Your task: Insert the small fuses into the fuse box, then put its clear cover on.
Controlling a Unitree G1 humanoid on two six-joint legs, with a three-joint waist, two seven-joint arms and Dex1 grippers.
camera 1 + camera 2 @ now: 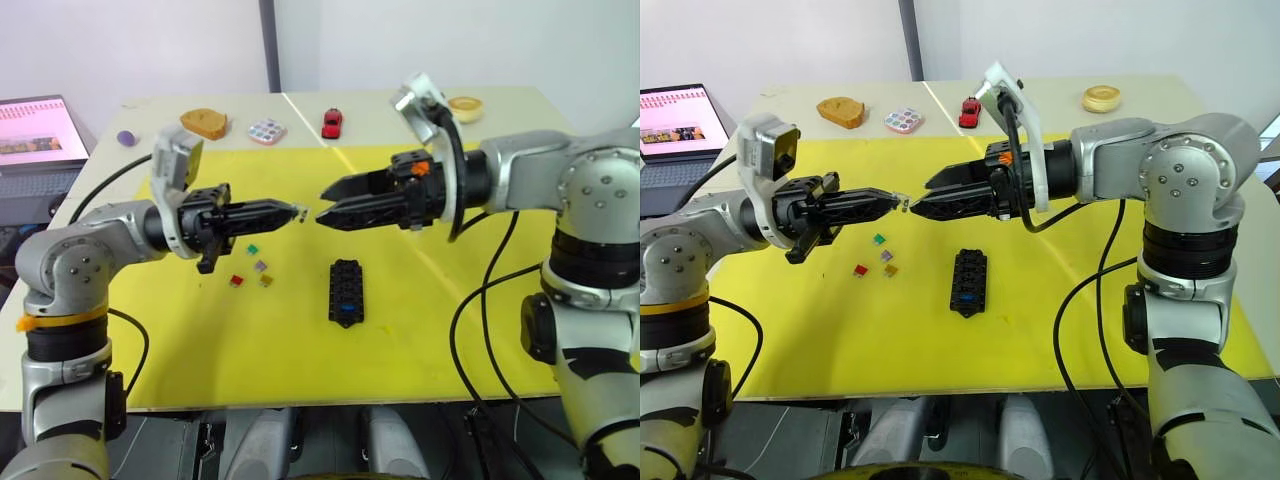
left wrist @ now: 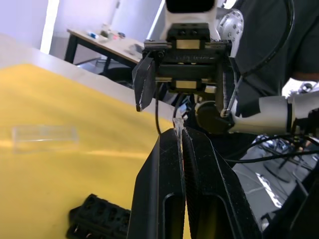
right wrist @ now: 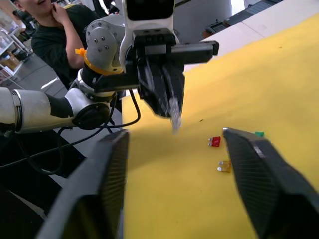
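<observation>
Left gripper (image 1: 297,213): clenched on a pale fuse (image 2: 177,124), pinched at the very tips, held in the air above the mat (image 1: 420,330). Right gripper (image 1: 322,217): released, fingers spread wide, nose to nose with the left, just beside the fuse but not touching it. Looks like a hand-over about to happen.

Fuse box (image 1: 346,291): flat on the mat below and a little to the right of the meeting point, one blue fuse (image 1: 347,310) already seated near its front end. Loose on the mat, near the box on its left: green (image 1: 252,249), red (image 1: 237,281), purple (image 1: 260,265), yellow (image 1: 266,280). Cover (image 2: 45,137): lying on the mat, well apart from the box, barely visible.

Handling, as a judgement: almost weightless, stiff, smooth plastic, easy to flick or twist out of a pinch. Best taken across the flat faces of the body, metal legs left free for the slot. Worth closing fully before letting go on the left.
</observation>
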